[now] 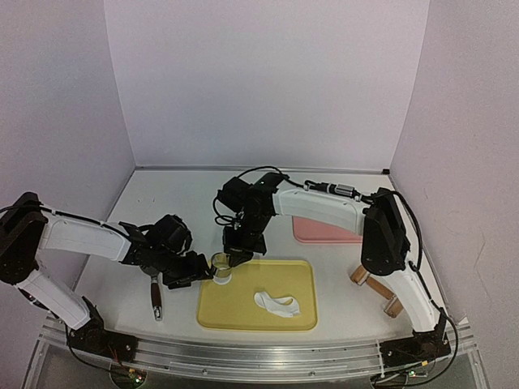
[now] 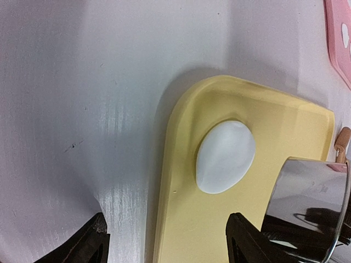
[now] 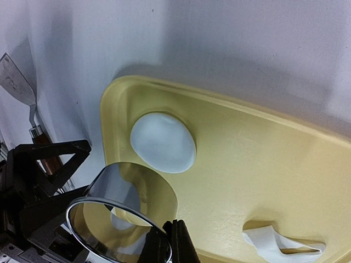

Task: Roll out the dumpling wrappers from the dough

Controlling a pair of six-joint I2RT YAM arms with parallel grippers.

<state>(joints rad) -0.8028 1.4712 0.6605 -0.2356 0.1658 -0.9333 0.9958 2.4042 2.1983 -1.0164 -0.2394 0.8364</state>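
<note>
A round white dumpling wrapper point(image 2: 226, 156) lies in the far-left corner of the yellow tray point(image 1: 268, 318); it also shows in the right wrist view point(image 3: 163, 142). My right gripper point(image 3: 173, 241) is shut on the rim of the metal ring cutter point(image 3: 126, 219) and holds it tilted just above the tray, beside the wrapper. In the top view the cutter point(image 1: 220, 262) hangs over that corner. My left gripper point(image 2: 170, 241) is open and empty, straddling the tray's left edge just short of the wrapper. An irregular white dough piece point(image 1: 277, 304) lies mid-tray.
A pink tray point(image 1: 324, 231) stands behind the yellow one, with white discs point(image 2: 345, 34) on it. A wooden-handled spatula point(image 1: 154, 296) lies left of the yellow tray. A rolling pin point(image 1: 377, 288) lies at the right.
</note>
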